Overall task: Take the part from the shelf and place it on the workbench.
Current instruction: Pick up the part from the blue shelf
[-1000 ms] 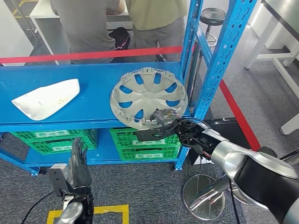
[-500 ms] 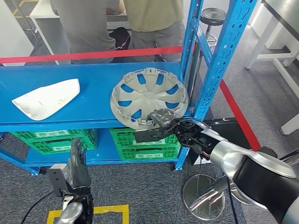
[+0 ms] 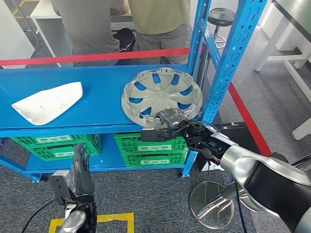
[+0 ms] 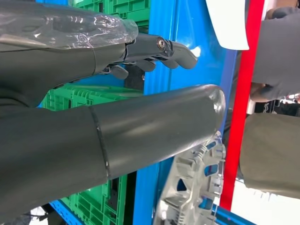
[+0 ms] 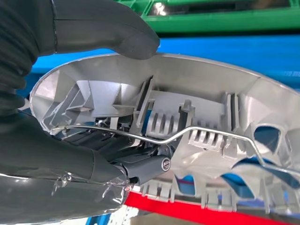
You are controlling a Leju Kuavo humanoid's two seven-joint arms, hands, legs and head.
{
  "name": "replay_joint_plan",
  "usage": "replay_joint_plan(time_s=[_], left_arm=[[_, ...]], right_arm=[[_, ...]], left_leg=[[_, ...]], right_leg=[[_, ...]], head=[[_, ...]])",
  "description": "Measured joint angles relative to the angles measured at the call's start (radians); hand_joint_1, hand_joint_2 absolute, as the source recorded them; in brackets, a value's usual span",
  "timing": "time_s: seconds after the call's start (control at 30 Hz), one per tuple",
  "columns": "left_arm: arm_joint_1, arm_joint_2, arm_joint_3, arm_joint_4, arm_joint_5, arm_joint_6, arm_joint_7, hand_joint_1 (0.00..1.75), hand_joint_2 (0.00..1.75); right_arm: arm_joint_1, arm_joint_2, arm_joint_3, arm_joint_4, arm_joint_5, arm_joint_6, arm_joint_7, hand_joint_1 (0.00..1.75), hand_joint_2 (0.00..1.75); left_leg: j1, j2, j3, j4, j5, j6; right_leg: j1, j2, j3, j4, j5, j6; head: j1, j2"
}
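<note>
The right hand (image 3: 166, 127) grips the near rim of the silver hubcap (image 3: 162, 96), thumb on the outer face and fingers (image 5: 141, 164) tucked inside behind the wire ring, as the right wrist view shows. The hubcap is tilted, its near edge raised off the blue shelf (image 3: 99, 104) while its far edge seems to rest there, so the pick looks secured but the part has not left the shelf. Lifting it clear, carrying it and setting it on the table all remain; a table shows to the right, beyond the shelf. The left hand (image 3: 81, 174) hangs low beside the shelf, fingers together and holding nothing. A white panel (image 3: 47, 103) lies further left on the shelf.
</note>
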State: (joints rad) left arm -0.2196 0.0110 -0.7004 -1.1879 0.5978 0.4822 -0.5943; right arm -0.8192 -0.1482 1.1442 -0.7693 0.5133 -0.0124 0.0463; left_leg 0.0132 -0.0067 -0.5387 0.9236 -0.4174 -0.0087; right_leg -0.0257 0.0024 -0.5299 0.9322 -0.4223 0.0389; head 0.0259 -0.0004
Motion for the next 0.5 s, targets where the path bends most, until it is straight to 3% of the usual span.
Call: replay_joint_plan(time_s=[0.5], left_arm=[[0.008,0.008,0.0,0.0,-0.011,0.021,0.003,0.0,0.0]], right_arm=[[0.039,-0.077,-0.104,-0.284,-0.062,-0.09,0.052,1.75,1.75]], left_leg=[[0.0,0.0,-0.003,0.0,0.0,0.0]], right_leg=[[0.0,0.001,-0.003,0.001,0.0,0.0]], head=[[0.001,0.0]])
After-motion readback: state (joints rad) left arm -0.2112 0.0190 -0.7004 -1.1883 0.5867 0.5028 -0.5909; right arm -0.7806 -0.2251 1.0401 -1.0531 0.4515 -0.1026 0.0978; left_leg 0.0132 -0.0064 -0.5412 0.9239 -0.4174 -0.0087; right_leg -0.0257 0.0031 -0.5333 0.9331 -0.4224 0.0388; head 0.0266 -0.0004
